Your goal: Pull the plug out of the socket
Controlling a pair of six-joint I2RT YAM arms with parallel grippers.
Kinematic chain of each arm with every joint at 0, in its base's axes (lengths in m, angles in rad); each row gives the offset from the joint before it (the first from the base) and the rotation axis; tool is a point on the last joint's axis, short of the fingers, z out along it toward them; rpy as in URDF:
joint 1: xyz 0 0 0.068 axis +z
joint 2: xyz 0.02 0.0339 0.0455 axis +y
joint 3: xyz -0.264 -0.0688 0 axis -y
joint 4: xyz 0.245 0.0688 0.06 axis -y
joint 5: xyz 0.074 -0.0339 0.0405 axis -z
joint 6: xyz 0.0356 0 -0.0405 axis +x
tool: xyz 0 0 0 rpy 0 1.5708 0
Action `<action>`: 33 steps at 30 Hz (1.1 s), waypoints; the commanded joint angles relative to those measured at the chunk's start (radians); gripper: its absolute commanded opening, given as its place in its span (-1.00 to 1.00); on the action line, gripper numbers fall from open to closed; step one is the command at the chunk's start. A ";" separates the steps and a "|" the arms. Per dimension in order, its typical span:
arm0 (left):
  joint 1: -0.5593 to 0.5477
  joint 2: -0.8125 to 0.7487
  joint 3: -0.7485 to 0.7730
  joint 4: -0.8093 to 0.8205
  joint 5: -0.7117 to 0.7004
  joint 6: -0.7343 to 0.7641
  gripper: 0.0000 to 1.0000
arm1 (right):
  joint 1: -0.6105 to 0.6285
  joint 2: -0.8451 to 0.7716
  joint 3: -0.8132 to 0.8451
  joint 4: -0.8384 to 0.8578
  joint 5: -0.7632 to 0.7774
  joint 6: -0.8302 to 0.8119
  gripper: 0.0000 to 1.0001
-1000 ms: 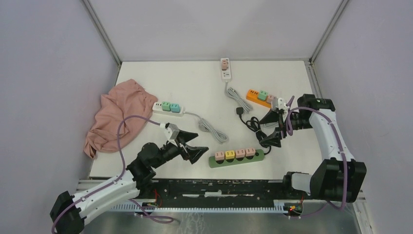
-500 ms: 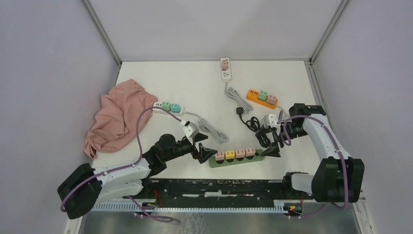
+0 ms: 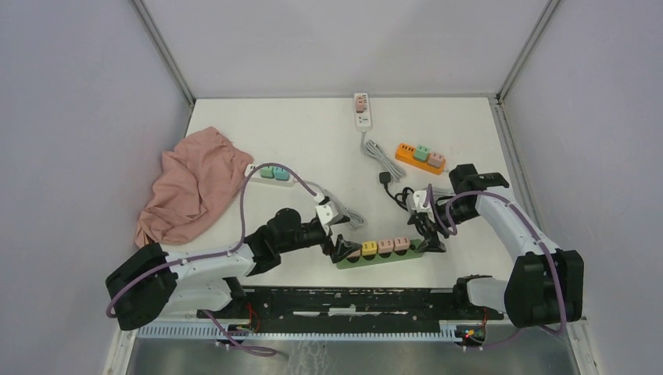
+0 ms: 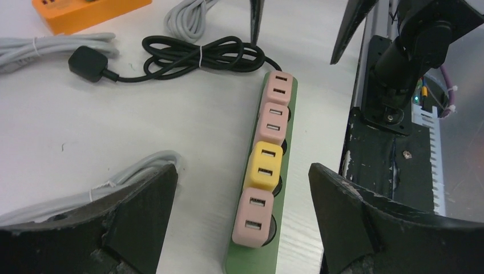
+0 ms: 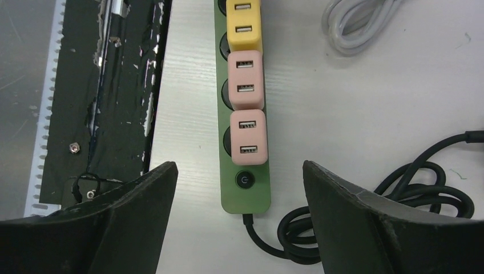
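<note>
A green power strip (image 3: 381,257) lies near the table's front edge with several plugs in a row: pink (image 3: 353,250), yellow (image 3: 369,248), pink (image 3: 385,245), pink (image 3: 402,244). My left gripper (image 3: 342,248) is open at the strip's left end. In the left wrist view it (image 4: 241,170) straddles the nearest pink plug (image 4: 253,216) and the yellow plug (image 4: 263,166) without touching them. My right gripper (image 3: 428,234) is open at the strip's right end. In the right wrist view it (image 5: 238,165) straddles the power button (image 5: 243,180) and the end pink plug (image 5: 247,137).
The strip's black cord (image 3: 406,200) coils behind its right end. An orange strip (image 3: 419,155), a white strip with teal plugs (image 3: 271,173), another white strip (image 3: 361,109) and a pink cloth (image 3: 191,187) lie farther back. A black rail (image 3: 352,301) runs along the front edge.
My left gripper has moved right to the green strip's left end. My right gripper has moved down to the strip's right end. Both stay open.
</note>
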State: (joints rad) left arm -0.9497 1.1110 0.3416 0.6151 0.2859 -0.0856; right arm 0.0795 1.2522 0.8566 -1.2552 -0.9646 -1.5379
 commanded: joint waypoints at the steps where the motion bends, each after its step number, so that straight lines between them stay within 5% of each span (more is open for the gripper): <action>1: -0.071 0.070 0.112 -0.069 -0.087 0.194 0.84 | 0.057 -0.019 -0.018 0.168 0.092 0.149 0.71; 17: -0.154 0.322 0.323 -0.191 -0.122 0.226 0.83 | 0.236 -0.008 -0.053 0.305 0.182 0.248 0.37; 33: -0.164 0.361 0.239 -0.066 -0.068 0.220 0.42 | 0.284 -0.011 -0.083 0.321 0.214 0.227 0.16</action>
State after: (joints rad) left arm -1.1080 1.4818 0.6086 0.4427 0.1940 0.1108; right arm 0.3538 1.2430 0.7799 -0.9504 -0.7494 -1.2987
